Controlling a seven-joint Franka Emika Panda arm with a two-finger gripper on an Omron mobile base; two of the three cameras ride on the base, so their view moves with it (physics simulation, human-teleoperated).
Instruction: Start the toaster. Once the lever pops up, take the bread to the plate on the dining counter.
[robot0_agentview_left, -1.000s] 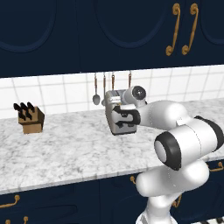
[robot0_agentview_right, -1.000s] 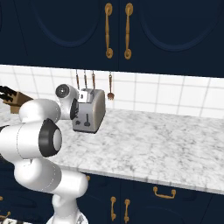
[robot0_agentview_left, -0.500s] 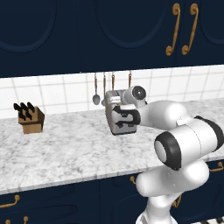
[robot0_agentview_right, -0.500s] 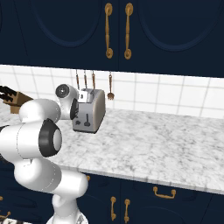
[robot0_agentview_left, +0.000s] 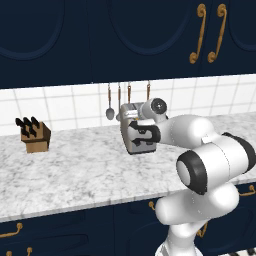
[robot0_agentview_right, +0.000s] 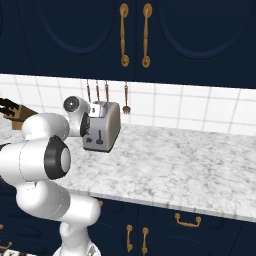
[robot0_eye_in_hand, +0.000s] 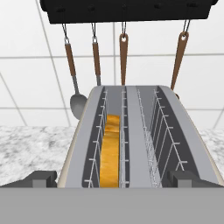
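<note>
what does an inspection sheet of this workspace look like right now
surface: white-grey marbled counter, navy cabinet fronts below
job's things: toaster upright near the tiled wall; lever on its narrow face; bread down in the left slot as seen in the hand view, right slot empty
clutter: knife block off to the left
grippers: gripper open, at the toaster's narrow face, holding nothing
cables: nothing seen
surroundings: utensil rail with hanging spoon; brass-handled upper cabinets

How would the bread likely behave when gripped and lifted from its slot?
The bread stands on edge in a wire-lined slot of the toaster, so it probably lifts straight. It looks thin, likely light. A hard pinch may crumble it.
</note>
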